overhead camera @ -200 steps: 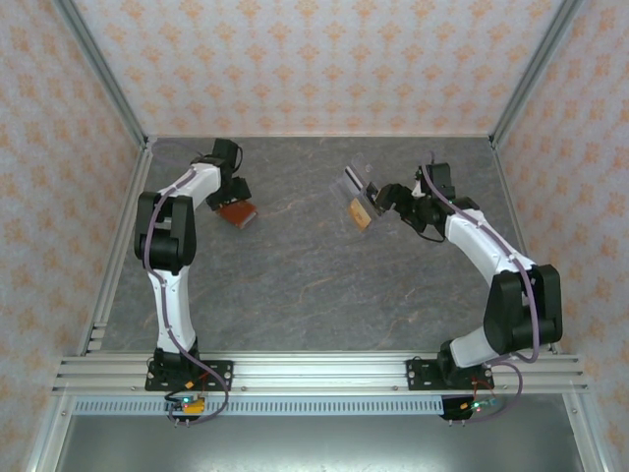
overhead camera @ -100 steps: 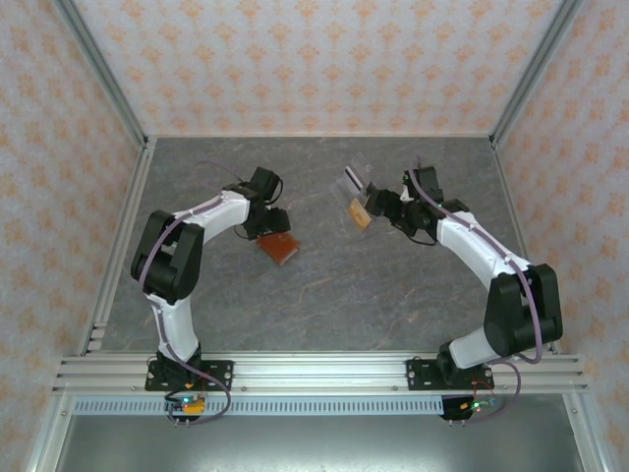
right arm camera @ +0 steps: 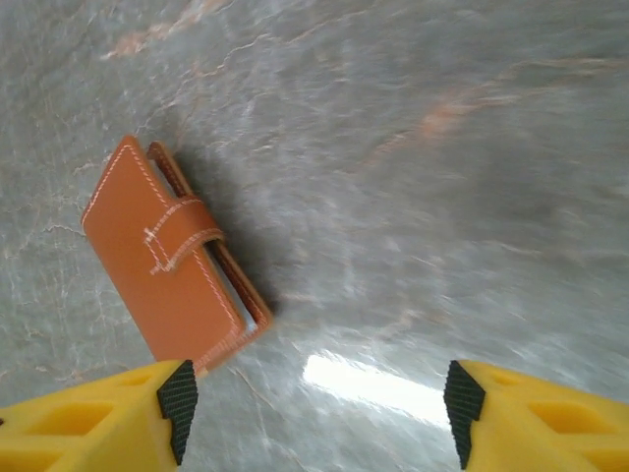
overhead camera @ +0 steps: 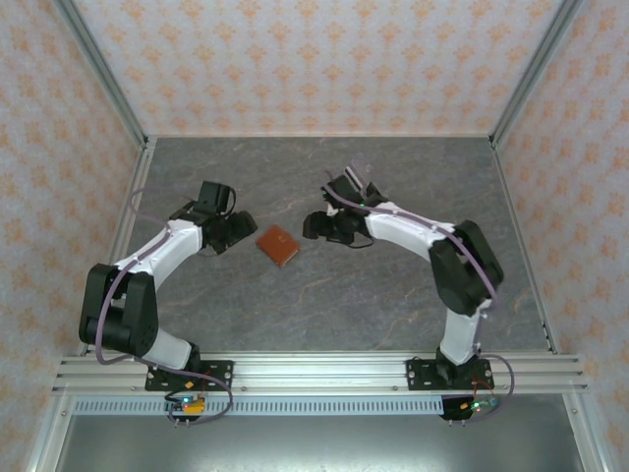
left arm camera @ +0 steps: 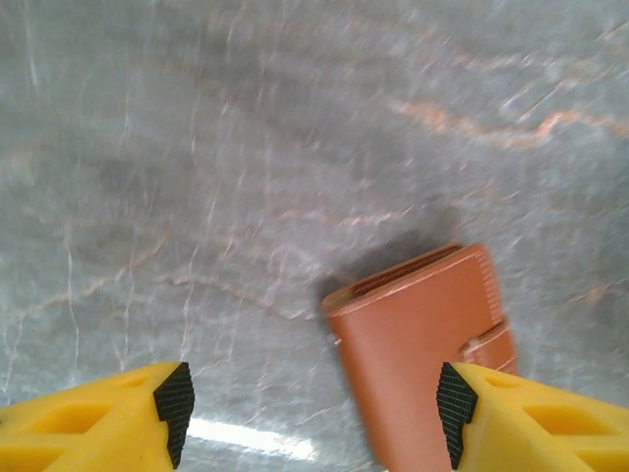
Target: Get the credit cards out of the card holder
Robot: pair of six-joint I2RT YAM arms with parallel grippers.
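Reddish-brown leather: the holder (overhead camera: pixel 278 245) lies folded shut on the grey bench (overhead camera: pixel 393 295), its strap across the front, between my two pincers. A moment ago my left pincer (overhead camera: pixel 234 232) was carrying it in from the far left. Now that pincer has let go and sits just left of it, fingers apart and empty. My right pincer (overhead camera: pixel 316 226) has swung in from the right and hangs just beside the holder's other edge, fingers also apart, holding nothing. With the cover closed, any cards inside are hidden. I judge the set-down done; next comes freeing the strap and opening the fold, one pincer pinning, the other lifting.
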